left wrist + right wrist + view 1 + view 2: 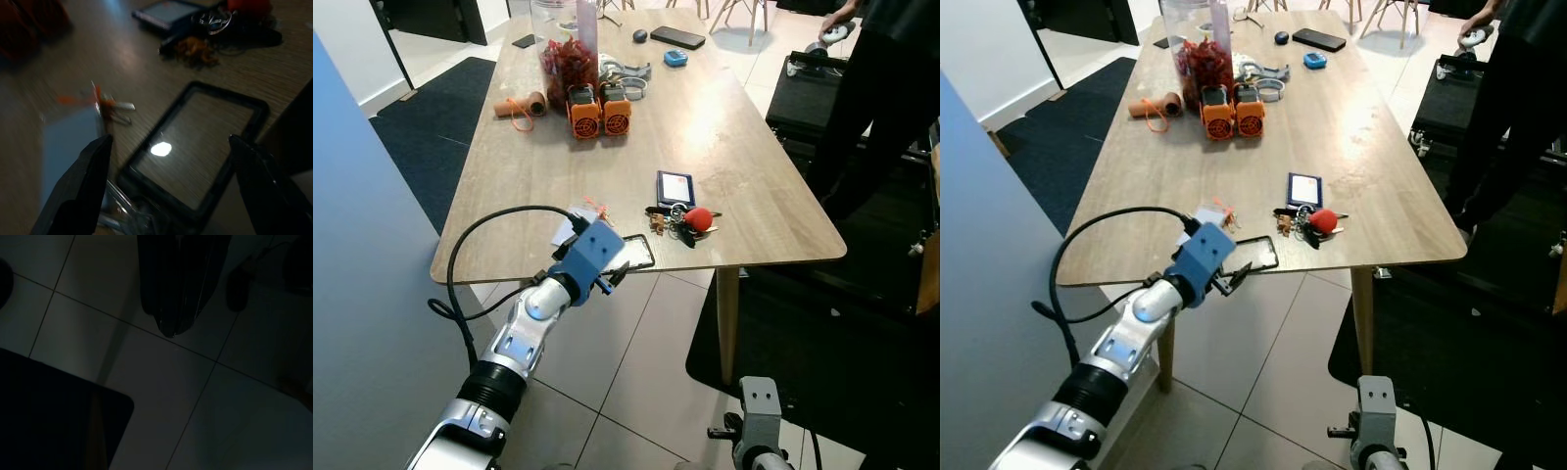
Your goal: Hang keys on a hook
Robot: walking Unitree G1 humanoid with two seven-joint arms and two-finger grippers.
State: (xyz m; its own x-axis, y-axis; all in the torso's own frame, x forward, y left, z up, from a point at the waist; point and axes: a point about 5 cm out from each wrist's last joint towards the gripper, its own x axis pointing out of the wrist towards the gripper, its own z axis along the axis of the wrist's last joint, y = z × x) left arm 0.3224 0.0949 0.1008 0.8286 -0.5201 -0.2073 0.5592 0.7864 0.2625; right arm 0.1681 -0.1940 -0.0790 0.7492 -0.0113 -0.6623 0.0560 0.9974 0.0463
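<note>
Reaching over the near edge of the wooden bench (538, 176), the left gripper (615, 273) is held with its jaws spread wide and nothing between them; in the left wrist view the two black fingers (80, 188) are seen well apart above a thin black rectangular frame that lies flat at the bench's edge. The keys (680, 223), a bunch with a red fob, are found just beyond that frame, near the front right part of the bench and beside a small dark card-like device (674, 186). A small orange-and-white clip (105, 103) lies close to the frame on the left. Farther back, two orange blocks (599, 111), a clear jar of red items (570, 59) and a roll with orange cord (519, 106) are set. The right gripper (171, 289) is hung low over tiled floor (161, 382), its jaws pressed together and empty. A person in dark clothing (871, 98) is stood at the bench's far right.
</note>
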